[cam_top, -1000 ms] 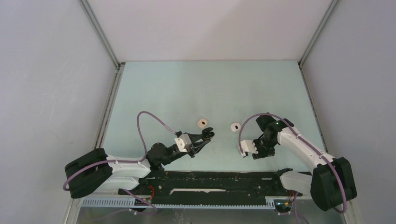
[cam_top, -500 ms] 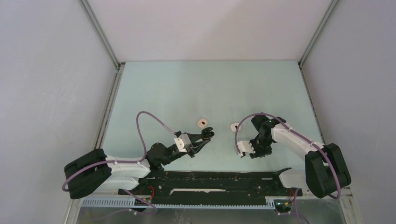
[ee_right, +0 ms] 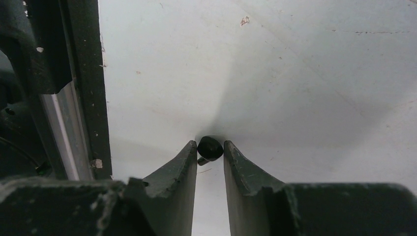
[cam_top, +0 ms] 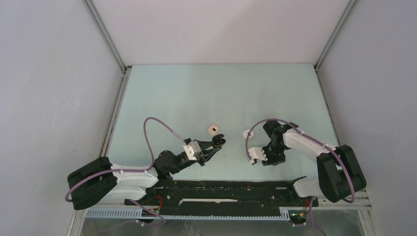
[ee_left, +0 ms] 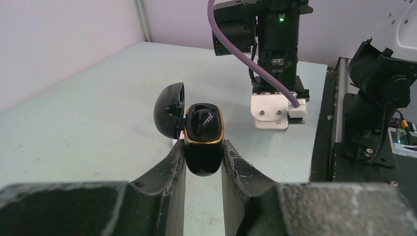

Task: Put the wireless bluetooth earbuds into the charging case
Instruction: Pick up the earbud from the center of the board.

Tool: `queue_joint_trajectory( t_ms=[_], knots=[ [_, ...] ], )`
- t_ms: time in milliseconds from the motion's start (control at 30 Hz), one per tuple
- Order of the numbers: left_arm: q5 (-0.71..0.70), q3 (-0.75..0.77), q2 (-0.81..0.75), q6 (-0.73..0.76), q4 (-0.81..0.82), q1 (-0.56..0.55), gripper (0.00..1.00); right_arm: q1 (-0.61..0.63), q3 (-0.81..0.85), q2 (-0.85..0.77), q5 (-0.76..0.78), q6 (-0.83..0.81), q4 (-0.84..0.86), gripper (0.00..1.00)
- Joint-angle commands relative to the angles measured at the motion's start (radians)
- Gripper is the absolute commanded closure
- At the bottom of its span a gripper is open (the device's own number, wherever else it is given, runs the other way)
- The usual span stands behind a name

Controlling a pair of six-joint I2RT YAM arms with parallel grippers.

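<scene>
Black plastic is in both grips. Compared with one second earlier, the right claw has lowered to the desk (cam_top: pixel 221 88) and has narrowed. The left arm (cam_top: pixel 128 177) has not moved.

The desk is a pale blue-green sheet enclosed by plain light walls (cam_top: pixel 49 98), with a black rail (cam_top: pixel 221 189) along its near edge. Two small pale objects (cam_top: pixel 213 129) lie near the desk's middle, apart from each other.

The right claw is pressed against both sides of the black earbud (ee_right: pixel 210 149), a small glossy rounded bud resting on the desk near the near edge, right of centre. The left claw (ee_left: pixel 203 146) pinches the charging case (ee_left: pixel 203 130) above the desk. The case is glossy black with a gold rim, and its lid (ee_left: pixel 169 109) is swung open to the left.
</scene>
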Motion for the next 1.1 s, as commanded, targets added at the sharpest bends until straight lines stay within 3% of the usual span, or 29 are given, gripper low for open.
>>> queue_joint_trajectory(
  t_ms=[0, 200, 400, 567, 833, 900, 1067],
  knots=[
    [-0.003, 0.027, -0.016, 0.008, 0.028, 0.0, 1.0, 0.008, -0.009, 0.012, 0.019, 0.017, 0.021, 0.71],
    [-0.002, 0.029, -0.017, 0.008, 0.02, 0.0, 1.0, 0.011, -0.031, 0.006, 0.031, 0.026, 0.034, 0.73],
    [0.0, 0.034, -0.01, 0.008, 0.013, 0.0, 1.0, 0.027, -0.03, -0.022, 0.008, 0.078, 0.053, 0.87],
    [-0.004, 0.037, 0.005, 0.004, 0.023, 0.0, 1.0, 0.116, -0.023, -0.173, 0.004, 0.182, 0.043, 1.0],
    [-0.007, 0.048, 0.069, -0.025, 0.079, 0.0, 1.0, 0.125, 0.21, -0.333, -0.118, 0.398, -0.026, 1.0],
    [-0.01, 0.049, 0.076, -0.03, 0.088, 0.0, 1.0, 0.144, 0.258, -0.385, -0.146, 0.428, 0.007, 1.0],
    [-0.028, 0.036, 0.07, -0.035, 0.116, 0.0, 1.0, 0.273, 0.287, -0.532, -0.144, 0.605, 0.272, 1.0]
  ],
)
